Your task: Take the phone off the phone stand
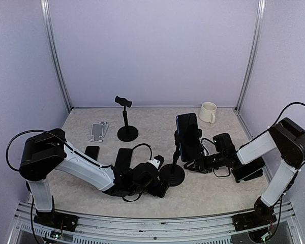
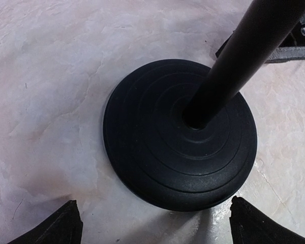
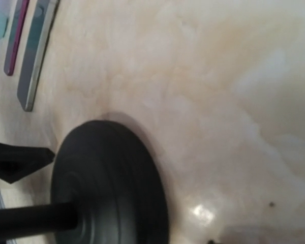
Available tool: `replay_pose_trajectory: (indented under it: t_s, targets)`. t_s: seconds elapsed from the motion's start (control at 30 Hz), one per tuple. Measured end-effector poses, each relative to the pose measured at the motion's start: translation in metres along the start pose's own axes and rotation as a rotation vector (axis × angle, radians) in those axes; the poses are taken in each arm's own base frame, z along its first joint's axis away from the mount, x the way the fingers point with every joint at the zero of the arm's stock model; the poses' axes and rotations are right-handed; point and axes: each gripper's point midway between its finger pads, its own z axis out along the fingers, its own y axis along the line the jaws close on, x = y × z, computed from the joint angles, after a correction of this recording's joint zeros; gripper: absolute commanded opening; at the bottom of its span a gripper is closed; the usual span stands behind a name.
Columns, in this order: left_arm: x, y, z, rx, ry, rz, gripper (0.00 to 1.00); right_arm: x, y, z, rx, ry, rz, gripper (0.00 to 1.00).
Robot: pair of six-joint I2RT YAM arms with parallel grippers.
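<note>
The phone (image 1: 188,134) is dark with a blue edge and stands upright in the clamp of the black phone stand (image 1: 173,168). The stand's round base (image 2: 180,134) fills the left wrist view, with its pole (image 2: 239,61) rising to the upper right. My left gripper (image 2: 160,231) is open, low on the table, one fingertip (image 2: 61,229) at each side just short of the base. My right gripper (image 1: 195,165) lies low to the right of the base (image 3: 107,188), which looks blurred in the right wrist view. Its fingers do not show clearly.
A second, empty black stand (image 1: 126,119) and a white folding stand (image 1: 98,131) are at the back left. Dark phones (image 1: 123,158) lie near the left arm. A white mug (image 1: 208,112) is at the back right. Two flat devices (image 3: 35,51) lie beyond the base.
</note>
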Motion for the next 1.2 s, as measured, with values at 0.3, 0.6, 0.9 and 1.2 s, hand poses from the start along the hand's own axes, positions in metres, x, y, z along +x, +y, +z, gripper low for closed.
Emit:
replay_pose_trajectory:
  t_s: [0.3,0.6,0.9,1.2]
  targets:
    - [-0.007,0.009,0.004,0.014,-0.025,-0.049,0.98,0.007,0.007,0.013,-0.029,0.014,-0.007,0.4]
    - [-0.003,0.023,-0.002,0.008,-0.043,-0.023,0.99,0.018,0.012,0.015,-0.049,0.021,-0.003,0.36]
    - [0.016,0.007,-0.019,0.046,-0.033,0.049,0.98,0.022,0.015,0.018,-0.051,0.007,0.002,0.33]
    - [0.016,0.006,-0.019,0.051,-0.036,0.044,0.98,0.04,0.03,0.028,-0.066,0.041,0.001,0.31]
